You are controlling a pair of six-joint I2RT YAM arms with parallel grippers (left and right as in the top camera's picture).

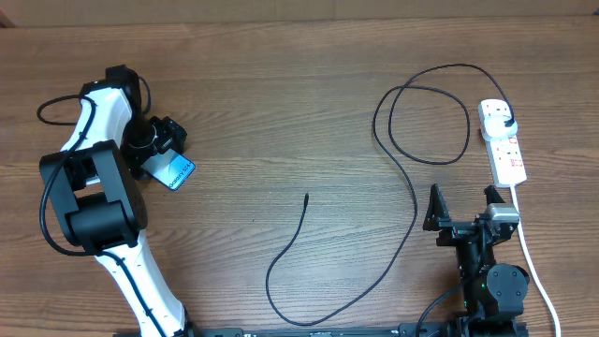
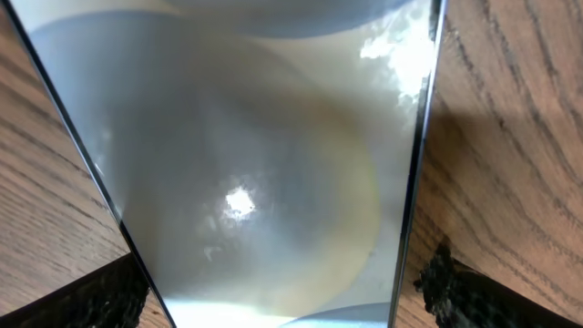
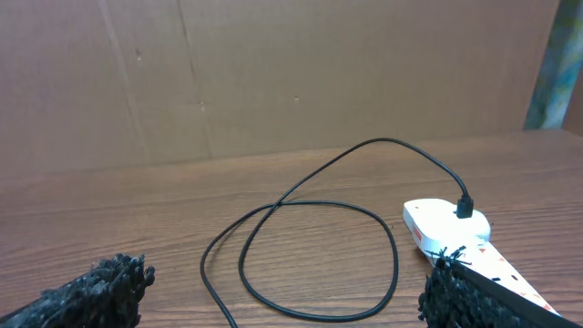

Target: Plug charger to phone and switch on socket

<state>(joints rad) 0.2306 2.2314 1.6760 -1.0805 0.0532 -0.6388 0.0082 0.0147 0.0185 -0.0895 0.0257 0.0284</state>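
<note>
Wood-grain table (image 1: 281, 112); brown cardboard wall (image 3: 273, 82) behind

The phone's (image 2: 255, 182) screen is glossy, the table (image 1: 281, 94) grained wood (charger (image 3: 383, 140) matt).

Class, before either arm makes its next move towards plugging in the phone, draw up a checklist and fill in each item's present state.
1. Check left gripper open: ok.
2. Check phone between its jaws: ok.
3. Check right gripper open, empty: ok.
4. Check charger plug head seated in power strip: ok.
5. Check charger connector tip in phone: not ok; it lies loose, apart.
6. Check power strip switched on: cannot tell.
</note>
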